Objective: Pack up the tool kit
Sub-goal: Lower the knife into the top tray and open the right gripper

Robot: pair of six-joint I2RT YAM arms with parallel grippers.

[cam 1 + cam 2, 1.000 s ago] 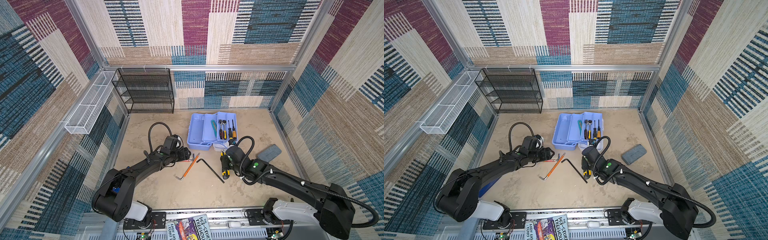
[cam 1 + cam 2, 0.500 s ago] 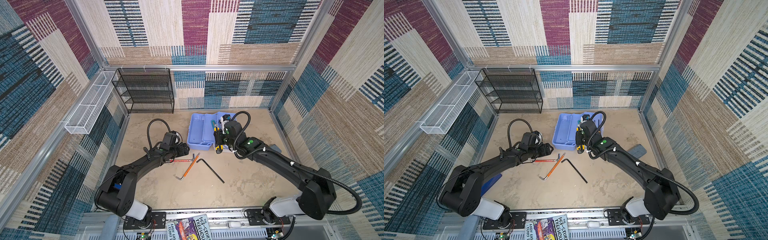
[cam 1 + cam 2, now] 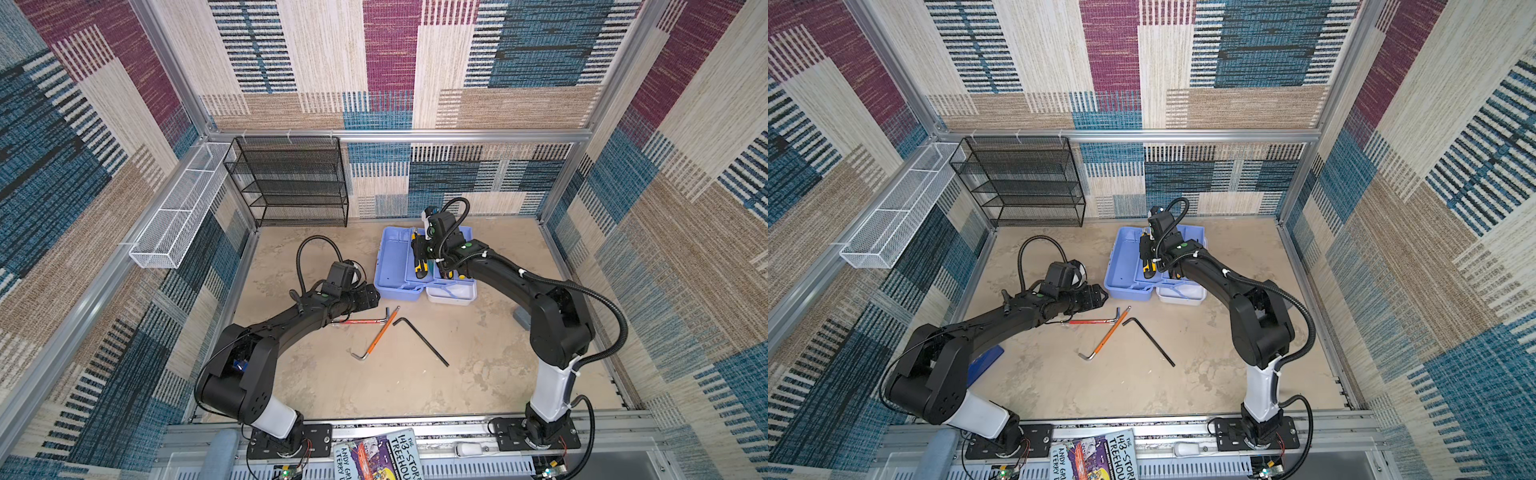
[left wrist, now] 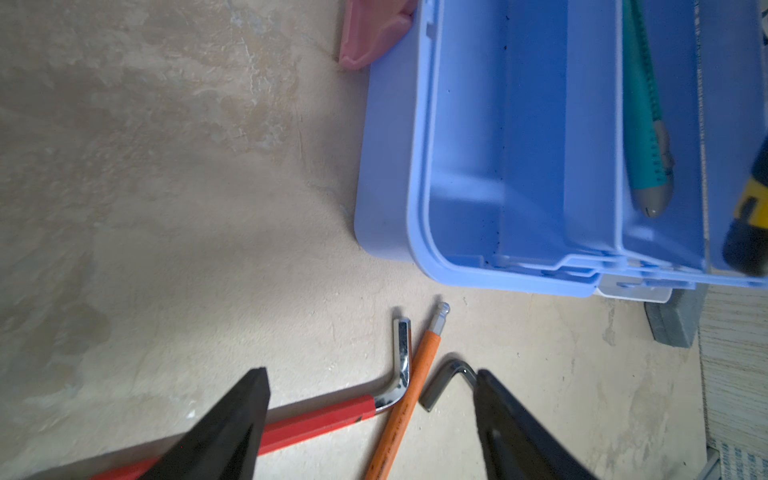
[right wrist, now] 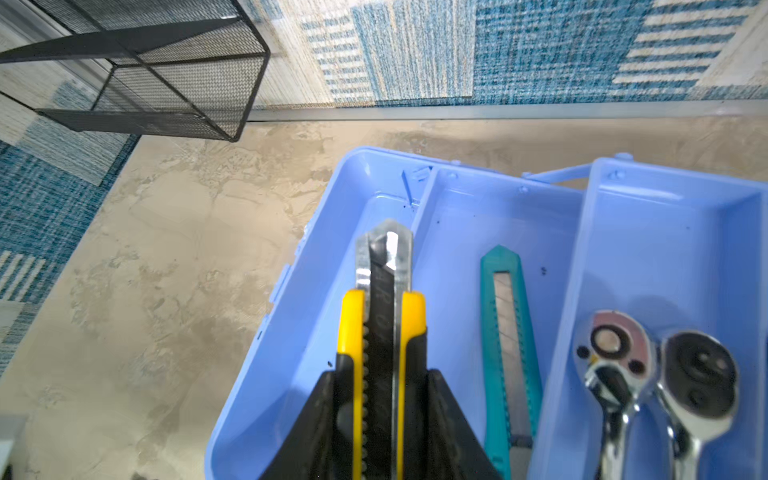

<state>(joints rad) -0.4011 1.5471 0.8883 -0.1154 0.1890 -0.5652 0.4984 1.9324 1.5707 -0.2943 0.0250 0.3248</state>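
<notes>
Open light-blue toolbox (image 3: 390, 270) at the rear centre of the worktop (image 3: 478, 374), pink latch (image 4: 370, 33) on its side. Trays hold a teal utility knife (image 5: 509, 332) and two ratchets (image 5: 615, 353). Right end effector (image 5: 382, 374) grips a yellow utility knife (image 5: 382, 316) above the trays. Left end effector (image 4: 370, 370), spread wide, hovers over three hex keys (image 4: 415, 374).

— Where could a gripper pass?
— Over the wide bare floor in front of the black hex key (image 3: 419, 340), and between the toolbox (image 3: 384, 257) and the black wire-mesh shelf rack (image 3: 291, 183).
— What blocks the way?
— The red hex key (image 3: 359, 321) and orange hex key (image 3: 380, 334) lying together mid-floor. The right gripper (image 5: 382, 376) hangs over the toolbox.
</notes>
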